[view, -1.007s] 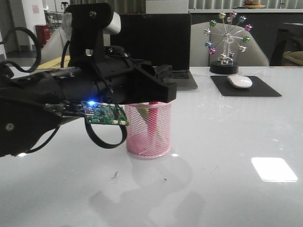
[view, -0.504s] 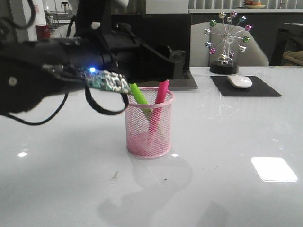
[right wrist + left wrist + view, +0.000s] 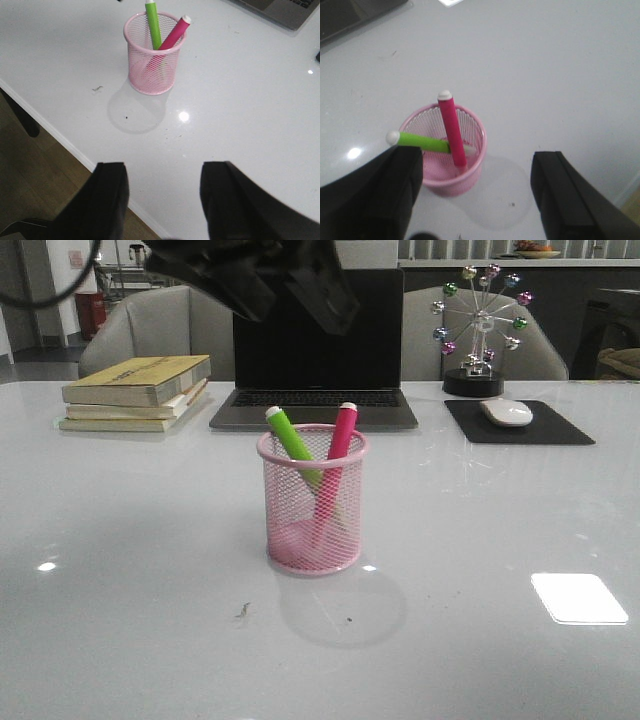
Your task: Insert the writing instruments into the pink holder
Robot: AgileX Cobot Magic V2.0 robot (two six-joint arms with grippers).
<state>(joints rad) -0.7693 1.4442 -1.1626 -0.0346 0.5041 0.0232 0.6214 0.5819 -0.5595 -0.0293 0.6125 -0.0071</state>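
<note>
Both markers are sitting in your pink cup (image 3: pixel 312 502), the green marker (image 3: pixel 293 444) and pink marker (image 3: pixel 335 455) leaning crosswise on its rim because each is taller than the mesh. Your left gripper (image 3: pixel 476 192) is hanging above with jaws spread and empty; your right gripper (image 3: pixel 164 202) is likewise spread, off to the side.

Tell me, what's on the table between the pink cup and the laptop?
Nothing: in the front view, only bare white tabletop lies between the pink wire-mesh pen cup and the dark open laptop.

Two markers (image 3: pixel 312 455) fill the pink holder (image 3: pixel 312 530), bare table (image 3: pixel 480 540) around
</note>
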